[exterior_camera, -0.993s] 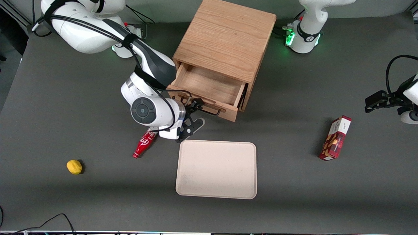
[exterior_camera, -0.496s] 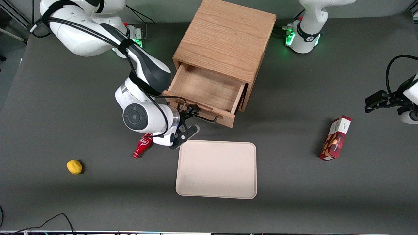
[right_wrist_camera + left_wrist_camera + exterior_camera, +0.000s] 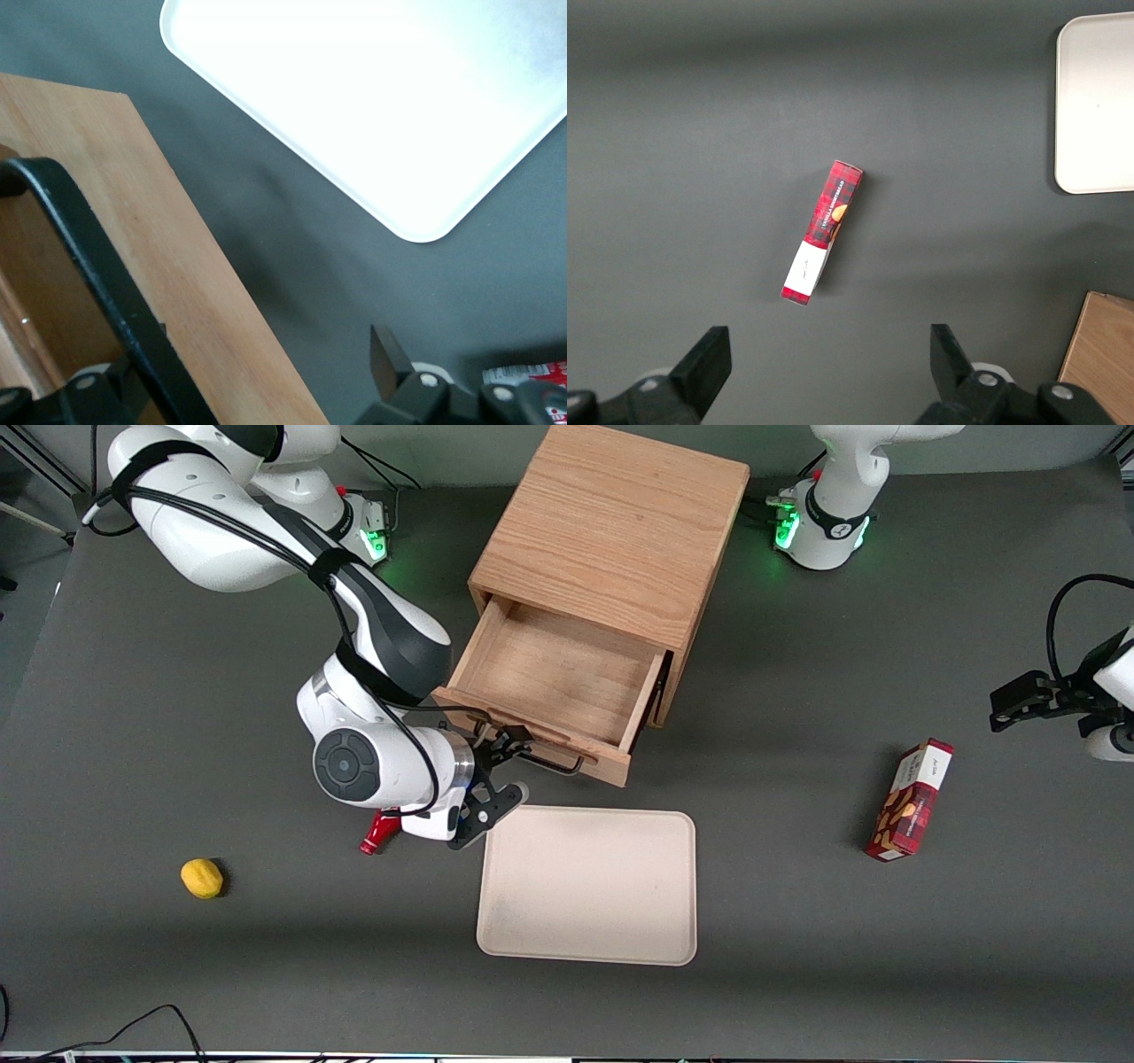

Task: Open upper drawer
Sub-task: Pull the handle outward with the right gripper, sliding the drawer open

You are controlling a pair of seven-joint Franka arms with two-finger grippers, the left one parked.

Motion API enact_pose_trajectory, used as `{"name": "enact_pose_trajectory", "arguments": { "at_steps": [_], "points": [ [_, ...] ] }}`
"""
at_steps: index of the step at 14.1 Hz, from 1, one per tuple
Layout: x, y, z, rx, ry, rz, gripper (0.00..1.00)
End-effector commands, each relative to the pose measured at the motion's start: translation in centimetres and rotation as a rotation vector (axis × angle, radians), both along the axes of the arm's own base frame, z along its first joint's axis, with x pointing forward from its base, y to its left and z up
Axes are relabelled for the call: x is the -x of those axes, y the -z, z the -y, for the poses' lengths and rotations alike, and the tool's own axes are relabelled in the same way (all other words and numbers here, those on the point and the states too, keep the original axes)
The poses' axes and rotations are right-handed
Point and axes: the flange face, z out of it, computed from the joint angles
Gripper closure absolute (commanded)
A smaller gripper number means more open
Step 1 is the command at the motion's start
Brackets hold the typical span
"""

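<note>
Just farther than the flat cream plastic tray (image 3: 586, 886), the gripper (image 3: 509, 762) has drawn nearer over the last second. Its jaws stand apart, one finger hooked against the thin black wire handle (image 3: 556, 763). The light-wood upper drawer (image 3: 558, 673) has slid farther out of the oak cabinet (image 3: 611, 522) and looks nearly fully open.

We note a robotics lab: white arm bases (image 3: 824, 522) with green lights bolted to a grey-matted table (image 3: 797, 974), loose cables (image 3: 133, 1027).
</note>
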Motion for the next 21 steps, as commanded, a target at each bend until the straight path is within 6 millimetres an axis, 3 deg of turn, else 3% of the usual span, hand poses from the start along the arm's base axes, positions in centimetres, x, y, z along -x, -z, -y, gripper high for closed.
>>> {"name": "enact_pose_trajectory", "arguments": {
  "at_steps": [1, 7, 13, 21],
  "points": [
    [-1.5, -0.1, 1.7, 0.003, -0.019, 0.013, 0.0],
    [-3.0, -1.1, 3.9, -0.009, -0.025, 0.034, 0.0],
    [-3.2, -1.3, 3.9, -0.014, -0.022, 0.038, 0.0],
    [-5.3, -1.8, 3.8, -0.07, 0.013, 0.07, 0.0]
  ]
}}
